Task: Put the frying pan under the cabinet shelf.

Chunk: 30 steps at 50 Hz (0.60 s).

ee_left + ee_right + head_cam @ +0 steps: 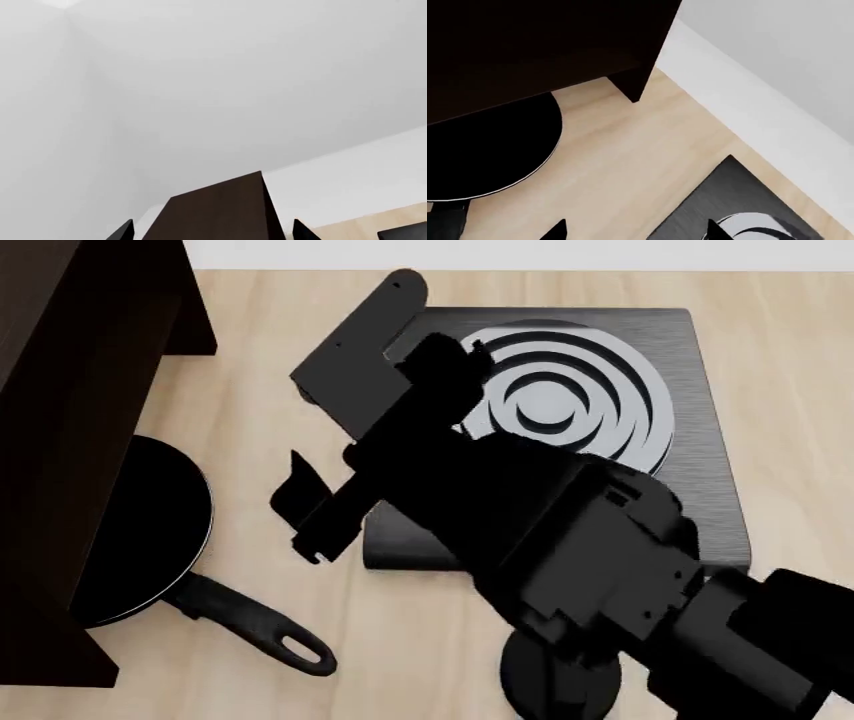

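**Pan half under the shelf, my right gripper clear of it**

Pan first: the frying pan (127, 540) lies flat on the wooden counter (267, 330), its round black bowl already partly tucked beneath the dark cabinet shelf (60, 440). In my head view roughly the near half of the bowl shows past the shelf's edge, and the long handle (247, 625) with its loop hole trails out toward me, fully in the open. My right wrist view agrees: the pan's rim (527, 170) curves out from under the dark board overhead.

My right gripper (300, 502) hangs just beside the pan, between it and the stove plate, jaws spread and holding nothing. My left gripper (210, 231) points up at the wall; only two fingertips show, set apart, with nothing between them.

I judge the placing nearly done, the pan in but not fully. If more depth is wanted, the next move is a gentle push on the handle or rim toward the cabinet, kept low so my fingers don't catch the shelf's edge or tip the pan.

Beyond that, the square black stove plate (667, 460) with its pale concentric rings sits well to the right on the light wood surface. Plain white walls (200, 75) close the room behind.
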{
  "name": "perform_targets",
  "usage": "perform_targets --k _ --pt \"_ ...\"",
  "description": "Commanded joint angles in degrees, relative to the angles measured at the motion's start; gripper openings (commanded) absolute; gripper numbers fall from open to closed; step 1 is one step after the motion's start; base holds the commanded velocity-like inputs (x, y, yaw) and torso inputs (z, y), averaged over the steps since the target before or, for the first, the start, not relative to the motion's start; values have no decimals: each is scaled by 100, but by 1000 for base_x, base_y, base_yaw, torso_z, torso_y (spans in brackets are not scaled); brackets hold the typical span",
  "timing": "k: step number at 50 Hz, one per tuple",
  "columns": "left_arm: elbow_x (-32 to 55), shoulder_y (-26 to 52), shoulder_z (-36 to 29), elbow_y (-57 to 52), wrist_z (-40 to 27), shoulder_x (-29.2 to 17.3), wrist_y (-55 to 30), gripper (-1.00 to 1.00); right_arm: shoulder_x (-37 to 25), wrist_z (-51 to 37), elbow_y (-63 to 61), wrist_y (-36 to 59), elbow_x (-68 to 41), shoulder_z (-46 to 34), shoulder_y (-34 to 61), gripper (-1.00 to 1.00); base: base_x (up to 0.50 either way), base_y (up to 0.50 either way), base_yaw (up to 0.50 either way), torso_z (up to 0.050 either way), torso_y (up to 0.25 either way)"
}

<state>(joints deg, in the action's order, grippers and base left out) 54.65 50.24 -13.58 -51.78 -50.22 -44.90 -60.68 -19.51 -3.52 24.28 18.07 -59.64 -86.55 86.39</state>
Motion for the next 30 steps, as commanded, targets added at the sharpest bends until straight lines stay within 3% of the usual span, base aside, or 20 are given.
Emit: perform_targets --k 1,19,30 --pt "292 346 -55 -118 -168 157 -238 100 -1286 -1369 -2170 568 -416 109 99 100 0 0 0 0 0" --pt "587 640 -166 -200 -390 369 -402 100 -2703 -2794 -4107 851 -949 304 -2 100 0 0 0 0 0" --pt "448 594 -269 -94 -315 403 -275 100 -3301 -2936 -4352 691 -1046 416 -116 100 0 0 0 0 0"
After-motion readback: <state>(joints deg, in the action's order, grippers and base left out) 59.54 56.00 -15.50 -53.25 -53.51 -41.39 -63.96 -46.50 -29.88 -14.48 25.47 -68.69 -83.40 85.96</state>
